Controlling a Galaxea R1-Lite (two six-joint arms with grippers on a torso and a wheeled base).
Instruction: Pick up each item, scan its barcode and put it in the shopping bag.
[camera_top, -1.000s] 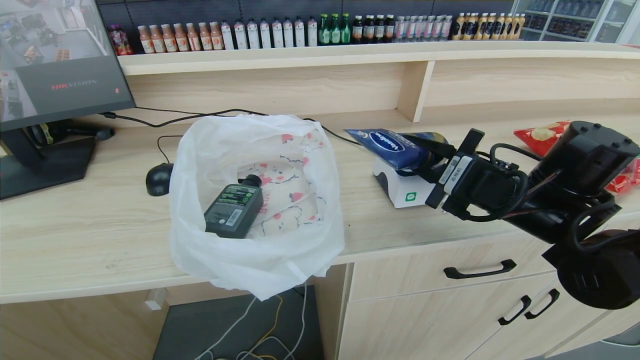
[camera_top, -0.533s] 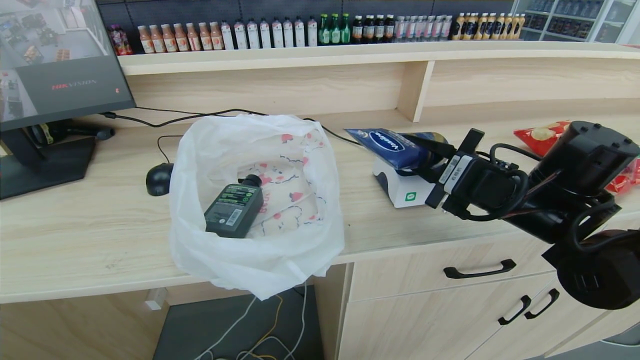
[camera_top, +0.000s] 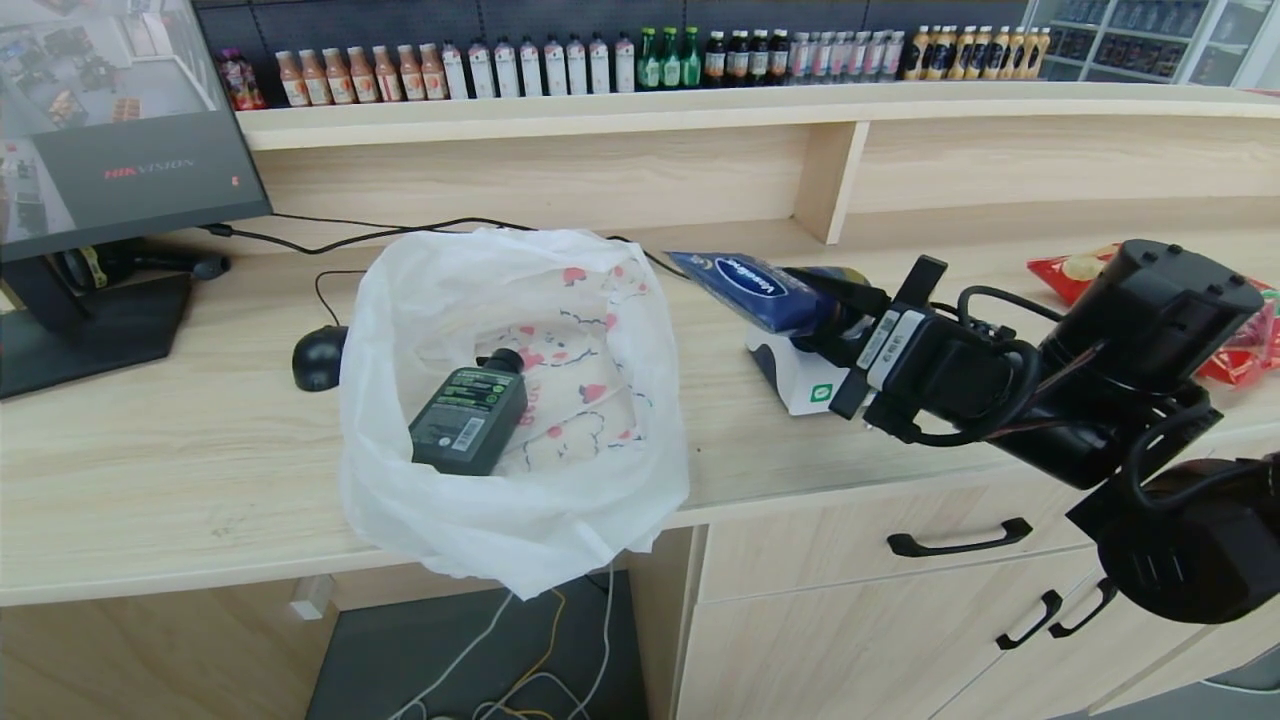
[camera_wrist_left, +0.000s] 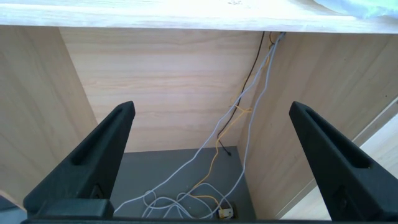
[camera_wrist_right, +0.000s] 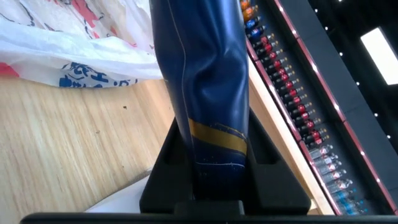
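**Step in hand.** The right tool is clamped on the lower end of a blue tube. The tube is clear of the tabletop, directly above the white barcode scanner, with its free end pointing at the shopping bag. This is judged to be the scan step, or the start of the transfer to the bag; the pictures do not settle which. 1 item, a dark green bottle, already lies inside the bag. A red snack packet waits on the tabletop, well apart to the right.

**Next move.** Carry the tube to the robot's left, over the near rim of the bag. Release only once it hangs above the opening, beside the bottle. The bag wall is thin and slack, so a low approach could snag or fold it.

**Arm pose.**
- Right arm: extended from the right across the tabletop's front edge, wrist roughly level, tool aimed at the bag.
- Left tool: fingers spread wide and holding nothing, parked below the tabletop, facing loose cables in the bay underneath.
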